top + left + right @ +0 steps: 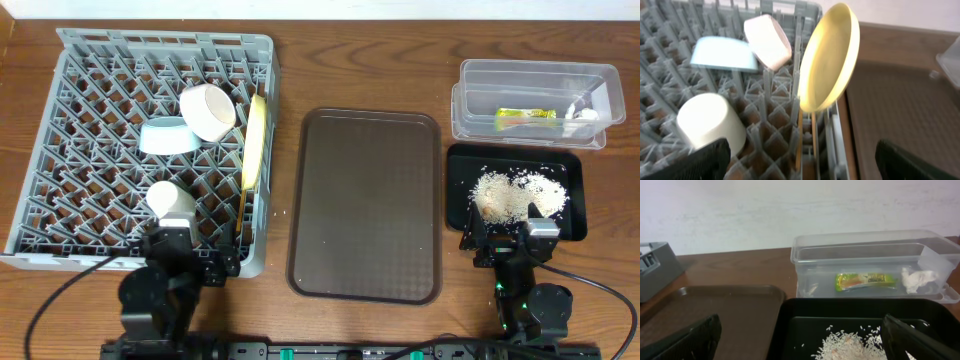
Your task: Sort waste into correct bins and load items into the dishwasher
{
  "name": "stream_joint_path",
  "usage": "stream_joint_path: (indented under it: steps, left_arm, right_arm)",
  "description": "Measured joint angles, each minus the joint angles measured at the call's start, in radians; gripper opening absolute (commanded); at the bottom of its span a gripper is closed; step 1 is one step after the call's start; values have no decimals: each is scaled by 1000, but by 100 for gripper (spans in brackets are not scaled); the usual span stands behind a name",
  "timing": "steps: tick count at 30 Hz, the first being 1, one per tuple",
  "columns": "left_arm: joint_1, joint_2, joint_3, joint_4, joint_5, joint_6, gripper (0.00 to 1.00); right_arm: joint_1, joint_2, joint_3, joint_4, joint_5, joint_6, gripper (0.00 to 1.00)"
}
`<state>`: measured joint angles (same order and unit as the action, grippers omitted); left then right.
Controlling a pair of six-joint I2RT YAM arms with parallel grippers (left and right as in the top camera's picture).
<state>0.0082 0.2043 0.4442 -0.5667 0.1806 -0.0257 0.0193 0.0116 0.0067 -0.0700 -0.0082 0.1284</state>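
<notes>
The grey dish rack (165, 40) holds a yellow plate (255, 140) upright at its right edge, a white bowl (207, 110), a light blue bowl (165, 137) and a white cup (172, 200). Thin wooden chopsticks (801, 150) seem to lie below the plate (830, 57). The clear tub (535, 70) holds the green-and-orange wrapper (866, 280) and white scrap (917, 279). Beige crumbs (518, 195) lie in the black tray (515, 152). My left gripper (802, 167) is open and empty over the rack's near right corner. My right gripper (802, 345) is open and empty at the black tray's near edge.
A dark brown serving tray (365, 205) lies between the rack and the bins, with nothing on it. The clear tub stands behind the black tray at the far right. Cables run along the table's front edge.
</notes>
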Motion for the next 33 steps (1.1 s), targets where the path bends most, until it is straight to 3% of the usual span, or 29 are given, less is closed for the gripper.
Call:
stream_joint_path:
  steps: [5,13,33]
  left_arm:
    - [-10,-127,-224,286,0,0,93]
    - [-10,-191,-410,612,-5,0,93]
    - [-10,-194,-431,557,-23,8,93]
  right_arm:
    - [0,0,0,0,0,0,99]
    - [0,0,0,0,0,0,99]
    - [0,0,0,0,0,0,99]
